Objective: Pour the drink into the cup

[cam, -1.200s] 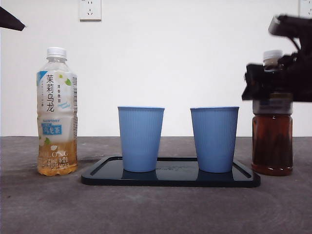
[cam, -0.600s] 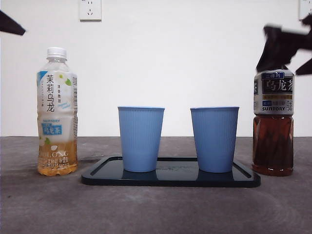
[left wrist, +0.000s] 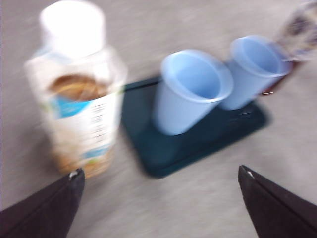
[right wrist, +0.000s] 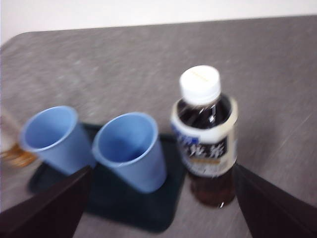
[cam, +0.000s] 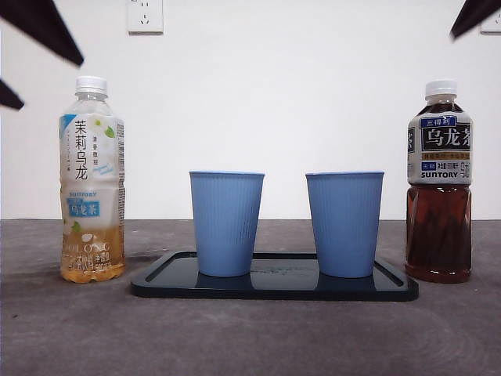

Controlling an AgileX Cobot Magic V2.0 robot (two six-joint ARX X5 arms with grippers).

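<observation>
A dark tea bottle (cam: 439, 184) with a white cap stands upright to the right of the tray, with nothing holding it. A pale tea bottle (cam: 91, 180) stands at the left. Two blue cups (cam: 226, 223) (cam: 344, 223) stand upright on the dark tray (cam: 274, 287). My right gripper (right wrist: 161, 167) is open, high above the dark bottle (right wrist: 205, 139) and the cups (right wrist: 129, 148). It shows as a black tip (cam: 472, 16) at the top right. My left gripper (left wrist: 159, 170) is open above the pale bottle (left wrist: 79, 99), whose picture is blurred.
The grey table (cam: 250, 337) runs in front of the tray. A white wall with a socket (cam: 145, 14) closes the back. In the left wrist view both cups (left wrist: 190, 89) stand on the tray (left wrist: 188, 144).
My right gripper has let go of the dark bottle and risen to the top right corner. My left gripper has come further into view at the top left.
</observation>
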